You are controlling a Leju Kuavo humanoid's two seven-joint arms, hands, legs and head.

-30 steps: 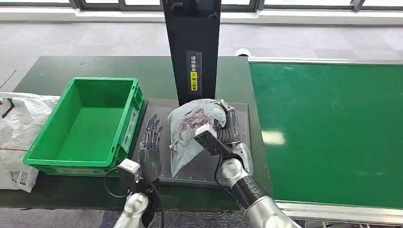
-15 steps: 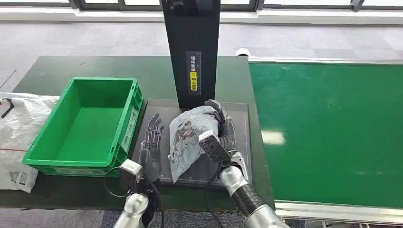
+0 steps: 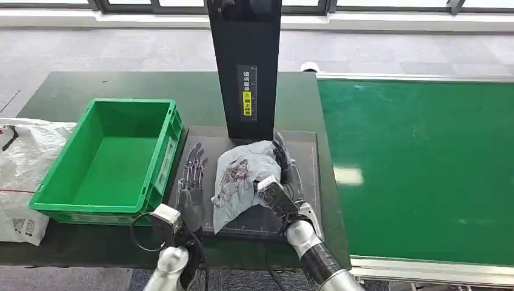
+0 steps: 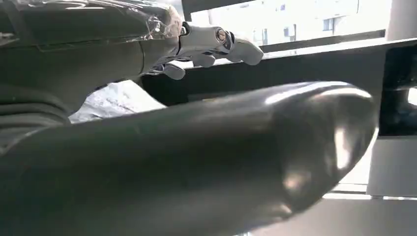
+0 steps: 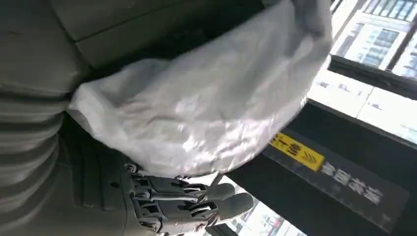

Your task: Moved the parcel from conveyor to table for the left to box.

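The grey parcel (image 3: 241, 179) lies on the dark mat (image 3: 306, 142) at the counter's (image 3: 73, 85) middle, set between both arms so the left can take it. The right hand (image 3: 285, 167) is moving at its right side, fingers extended along the wrap, not plainly gripping. The left hand (image 3: 193, 176) lies flat and empty just beside it, next to the green box (image 3: 97, 203).

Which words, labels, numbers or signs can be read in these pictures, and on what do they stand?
Black post: a vertical label with white characters and a yellow patch, too small to read.
White bag beside the green crate: a printed code, too blurred.
Parcel: dark print, not legible.
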